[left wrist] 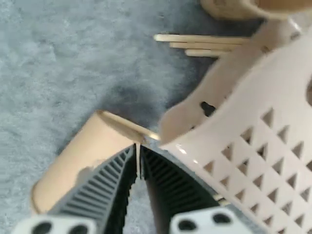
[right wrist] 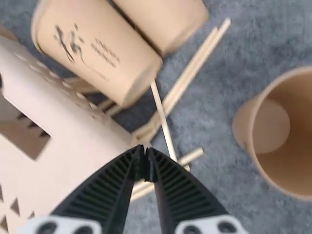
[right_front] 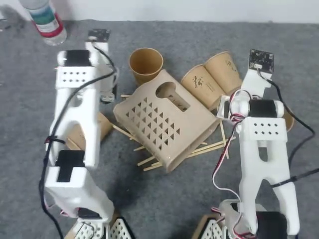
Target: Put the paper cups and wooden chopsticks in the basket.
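A pale perforated basket point(right_front: 164, 119) lies tipped over mid-table, on top of several wooden chopsticks point(right_front: 149, 162). One paper cup point(right_front: 145, 64) stands upright behind it. Two more cups point(right_front: 202, 84) point(right_front: 224, 69) lie on their sides at its back right. My left gripper point(left wrist: 138, 148) is shut and empty, its tips just above a lying cup point(left wrist: 78, 156) beside the basket wall point(left wrist: 253, 126). My right gripper point(right wrist: 145, 150) is also shut and empty, above crossed chopsticks point(right wrist: 190, 78) at the basket's corner point(right wrist: 58, 146), near an open cup point(right wrist: 278, 131).
A plastic bottle point(right_front: 45, 20) stands at the back left corner. The grey carpet in front of the basket, between the two arm bases, is bare. Cables hang from both arms.
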Robot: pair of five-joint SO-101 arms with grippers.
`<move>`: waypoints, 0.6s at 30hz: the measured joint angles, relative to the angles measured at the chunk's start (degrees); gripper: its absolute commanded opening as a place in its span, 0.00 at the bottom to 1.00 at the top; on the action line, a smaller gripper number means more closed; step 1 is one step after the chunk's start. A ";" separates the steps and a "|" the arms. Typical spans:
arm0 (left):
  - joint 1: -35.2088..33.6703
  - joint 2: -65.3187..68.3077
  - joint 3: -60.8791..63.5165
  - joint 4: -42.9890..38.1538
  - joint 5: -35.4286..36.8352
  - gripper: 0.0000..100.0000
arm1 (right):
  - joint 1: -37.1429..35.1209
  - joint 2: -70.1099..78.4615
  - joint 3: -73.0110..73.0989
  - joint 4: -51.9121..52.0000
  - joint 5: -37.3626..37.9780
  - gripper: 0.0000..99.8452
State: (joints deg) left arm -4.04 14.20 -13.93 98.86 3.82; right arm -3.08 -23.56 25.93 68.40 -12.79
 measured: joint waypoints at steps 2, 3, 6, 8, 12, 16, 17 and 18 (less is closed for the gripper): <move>1.23 1.58 0.09 -0.09 0.00 0.01 | -0.18 0.00 2.20 -3.08 0.00 0.01; 1.85 2.46 0.09 -0.88 0.00 0.01 | -0.18 0.00 3.78 -5.01 0.00 0.01; 2.11 6.51 0.88 -6.15 -0.18 0.02 | -0.18 0.00 10.02 -12.04 0.00 0.01; 1.76 10.73 1.14 -8.97 0.00 0.01 | -0.09 0.00 14.33 -17.41 0.00 0.01; -1.32 18.81 1.14 -13.89 0.00 0.01 | 2.37 0.00 20.84 -25.85 0.00 0.01; -5.27 22.42 1.05 -14.51 0.00 0.01 | 3.08 0.00 22.42 -27.69 4.66 0.01; -5.71 22.42 1.05 -14.51 0.00 0.01 | 2.90 0.00 22.51 -27.69 6.95 0.01; -5.71 22.42 1.05 -14.51 0.00 0.01 | 2.55 0.00 22.51 -27.69 8.97 0.01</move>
State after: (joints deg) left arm -9.76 36.62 -12.88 84.35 3.82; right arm -0.53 -23.56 48.44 40.70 -3.82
